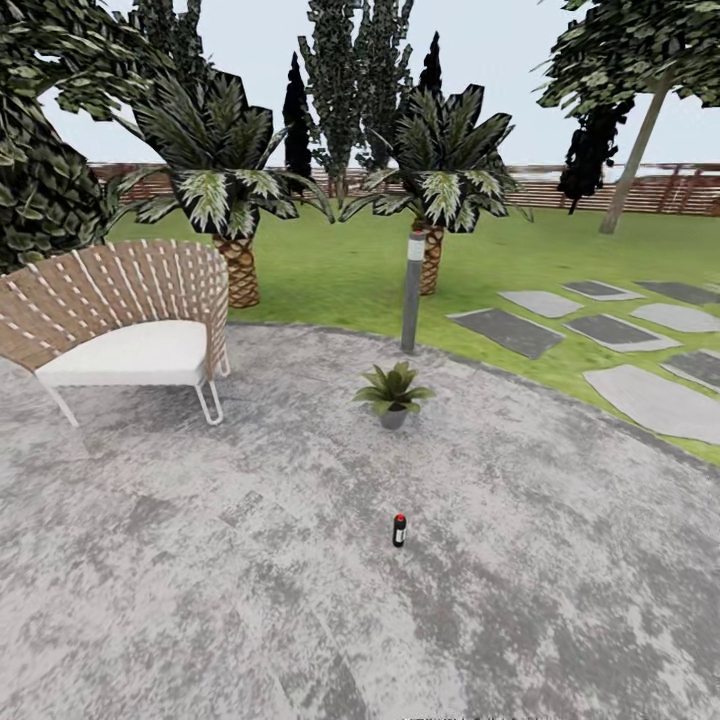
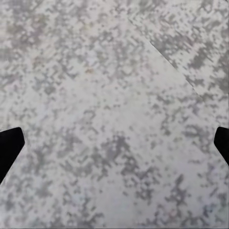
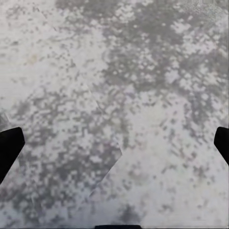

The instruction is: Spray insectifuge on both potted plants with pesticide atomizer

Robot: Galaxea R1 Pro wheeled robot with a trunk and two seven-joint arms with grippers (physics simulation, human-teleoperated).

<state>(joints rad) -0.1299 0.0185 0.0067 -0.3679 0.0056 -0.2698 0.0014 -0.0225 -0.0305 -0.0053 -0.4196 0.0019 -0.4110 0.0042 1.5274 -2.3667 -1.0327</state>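
Note:
The pesticide atomizer (image 1: pixel 399 530), a tiny dark bottle with a red top, stands upright on the mottled grey stone patio (image 1: pixel 200 560) near the middle of the head view. Farther off, one potted plant (image 1: pixel 392 392) with broad green leaves sits in a small grey pot on the patio. My left gripper (image 2: pixel 114 148) is open, its dark fingertips (image 2: pixel 9 148) at the frame edges with only bare patio stone between them. My right gripper (image 3: pixel 114 148) is open too, its fingertips (image 3: pixel 9 148) spread wide over bare stone.
A wicker chair (image 1: pixel 120 320) with a white cushion stands at the left. A grey bollard lamp (image 1: pixel 412 290) rises at the patio's far edge. Two palms (image 1: pixel 235 200) grow on the lawn behind, stepping stones (image 1: pixel 600 335) lie to the right, and a wooden fence (image 1: pixel 640 190) closes the back.

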